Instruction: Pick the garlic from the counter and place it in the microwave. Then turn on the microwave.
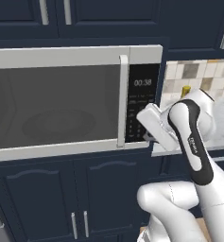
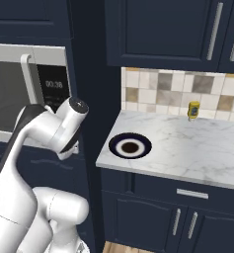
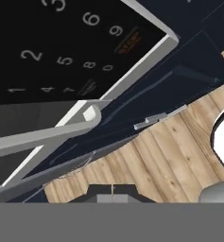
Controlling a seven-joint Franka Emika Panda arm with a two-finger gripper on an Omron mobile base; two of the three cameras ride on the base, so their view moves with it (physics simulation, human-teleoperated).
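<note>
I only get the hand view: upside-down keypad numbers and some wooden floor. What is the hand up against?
Observer: A microwave. In the left base view the gripper sits at the lower edge of its keypad panel.
Operator: Is the display showing anything?
Observer: Yes, the clock above the keys reads 00:38.
Operator: And what's next to the microwave?
Observer: In the right base view a marbled counter carries a dark blue plate, with a small yellow bottle by the tiled wall.
</note>
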